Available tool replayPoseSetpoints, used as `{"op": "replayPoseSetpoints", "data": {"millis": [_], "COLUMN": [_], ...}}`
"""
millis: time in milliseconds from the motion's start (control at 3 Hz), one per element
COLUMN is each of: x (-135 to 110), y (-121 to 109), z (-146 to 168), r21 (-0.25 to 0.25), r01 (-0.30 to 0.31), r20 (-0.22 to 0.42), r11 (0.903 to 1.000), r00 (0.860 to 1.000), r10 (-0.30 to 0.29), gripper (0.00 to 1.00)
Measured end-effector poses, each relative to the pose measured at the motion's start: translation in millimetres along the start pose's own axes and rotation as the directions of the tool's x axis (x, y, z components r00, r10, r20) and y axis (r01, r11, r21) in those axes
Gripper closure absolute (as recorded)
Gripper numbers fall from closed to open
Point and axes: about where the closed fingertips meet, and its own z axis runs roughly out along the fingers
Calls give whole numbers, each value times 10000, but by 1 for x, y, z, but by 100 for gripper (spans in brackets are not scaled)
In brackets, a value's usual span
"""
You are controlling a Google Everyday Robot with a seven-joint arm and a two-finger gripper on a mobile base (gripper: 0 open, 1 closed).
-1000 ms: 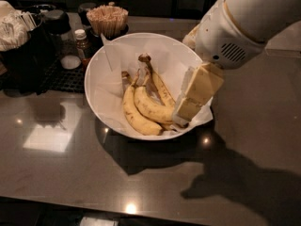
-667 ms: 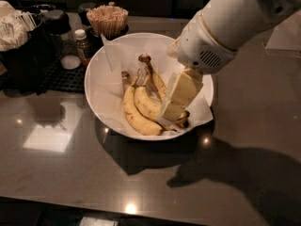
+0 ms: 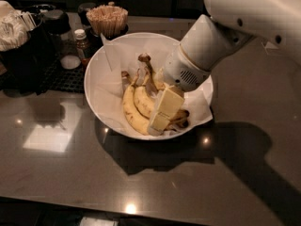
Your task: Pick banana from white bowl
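The gripper (image 3: 159, 123) has swung left from the 3 o'clock rim of the white bowl (image 3: 90, 74) and sunk deeper. It now sits low near 5 o'clock, against a second banana (image 3: 143, 99). It is open and clasps nothing. The banana (image 3: 131, 111) lies at its 9 o'clock, curving along the paper lining (image 3: 113, 55).

Cream claw (image 3: 157, 125) in the white bowl (image 3: 88, 79), above the yellow, brown-freckled banana (image 3: 130, 112).
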Motion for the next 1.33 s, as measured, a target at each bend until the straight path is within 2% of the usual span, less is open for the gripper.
{"op": "replayPoseSetpoints", "data": {"millis": [333, 667, 1000, 1333], "x": [16, 16, 16, 16], "y": [-2, -2, -2, -2], "z": [22, 23, 23, 23], "r21": [-524, -537, -537, -537], "r01": [-532, -541, -541, -540], "r20": [-131, -134, -134, -134], "r11": [9972, 9971, 9971, 9971], "r00": [9985, 9985, 9985, 9985], "r10": [526, 534, 534, 534], "gripper": [0, 0, 19, 42]}}
